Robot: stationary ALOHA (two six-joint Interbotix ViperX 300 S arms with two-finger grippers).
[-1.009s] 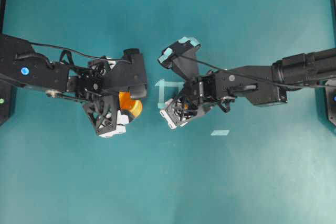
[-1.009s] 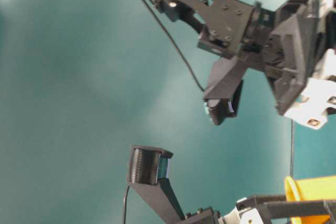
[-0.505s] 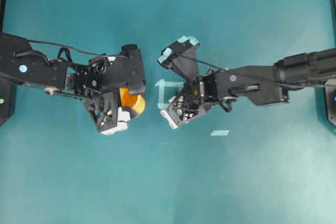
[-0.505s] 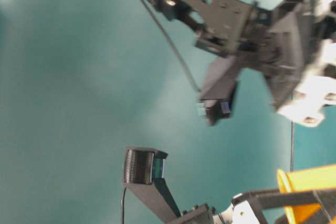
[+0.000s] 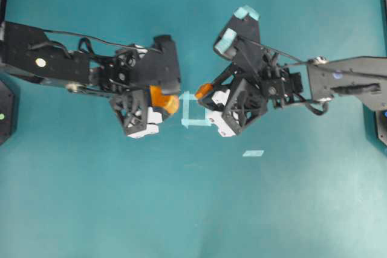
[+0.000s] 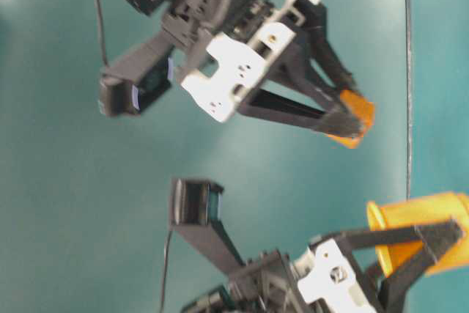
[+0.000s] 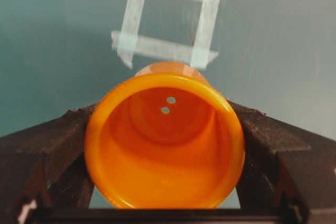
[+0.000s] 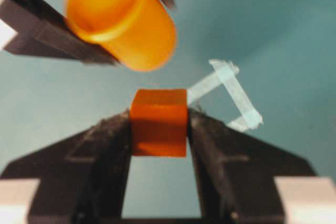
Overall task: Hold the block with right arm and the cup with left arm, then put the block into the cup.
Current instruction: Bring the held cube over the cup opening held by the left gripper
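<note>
Both grippers grasp: left (image 7: 163, 203) the cup (image 7: 164, 142), right (image 8: 160, 182) the block (image 8: 159, 123); cup at block's eleven o'clock, tilted mouth risks a miss.

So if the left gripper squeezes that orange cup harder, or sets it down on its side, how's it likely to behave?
The cup looks like thin plastic, so it would probably flex rather than crack. The left gripper pinches it across its round wall, and smooth curved sides could slip or twist. Laid sideways on the table, it would likely roll.
</note>
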